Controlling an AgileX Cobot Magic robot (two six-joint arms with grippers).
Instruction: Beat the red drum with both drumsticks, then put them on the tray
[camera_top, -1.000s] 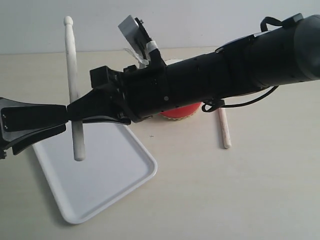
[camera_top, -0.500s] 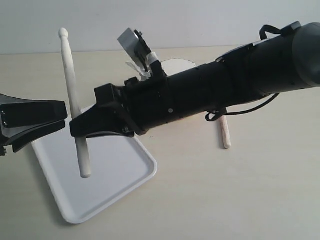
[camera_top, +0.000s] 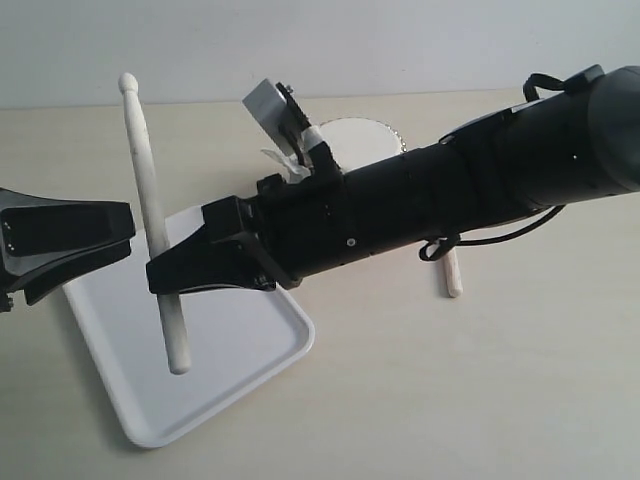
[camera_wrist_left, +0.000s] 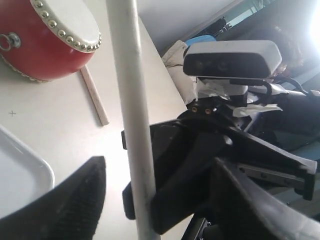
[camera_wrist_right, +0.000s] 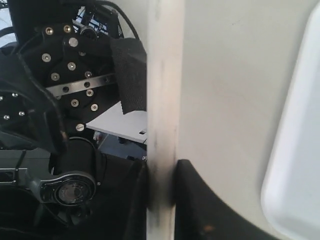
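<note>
The right arm (camera_top: 450, 190) reaches across the middle, stretched long and low, its wrist rolled so the right jaws close sideways on the held drumstick (camera_top: 145, 180), pinching it a little below mid-length. The right wrist view shows the pale shaft (camera_wrist_right: 162, 100) squeezed between the 2 dark pads (camera_wrist_right: 200, 200) with no gap. The stick's long axis stands close to upright, leaning slightly, with its rounded tip well above the jaws and its butt end below them, hanging over the tray (camera_top: 250, 340); I cannot tell whether it clears the tray. The relation that matters is that the tray lies directly beneath the right jaws, flat on the bench (camera_top: 480, 400), while the shaft meets it nearly at right angles. Laying the stick down would, I judge, call for the wrist to roll the shaft toward level before the grip lets go. The left jaws stand wide open and empty, just beside the shaft on the side away from the right arm, and the left wrist view has the shaft (camera_wrist_left: 131, 100) rising between their spread fingers (camera_wrist_left: 65, 200). Whether a handover is meant, I cannot tell. The other drumstick (camera_top: 452, 275) lies flat on the bench, well away from both jaws, behind the right arm and just beside the red drum (camera_top: 360, 138).
</note>
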